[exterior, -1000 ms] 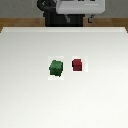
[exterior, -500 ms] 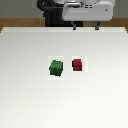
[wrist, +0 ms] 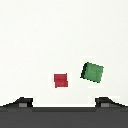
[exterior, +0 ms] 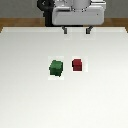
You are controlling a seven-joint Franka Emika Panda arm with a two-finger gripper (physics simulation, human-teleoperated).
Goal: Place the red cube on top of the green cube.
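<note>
The red cube (exterior: 77, 64) rests on the white table, just to the exterior view's right of the slightly larger green cube (exterior: 55, 68); a small gap separates them. My gripper (exterior: 76, 31) hangs high above the table's far part, behind the cubes, its two fingers spread apart with nothing between them. In the wrist view the red cube (wrist: 61, 80) and the green cube (wrist: 93, 72) both lie well below the camera, and the two fingertips (wrist: 22, 102) show at the frame's edge, wide apart.
The white table (exterior: 30, 105) fills most of the scene. A strip of brown floor (exterior: 15, 22) shows beyond its far edge, beside the robot's base.
The gripper has come down and slightly forward toward the cubes. Neither cube has moved.
</note>
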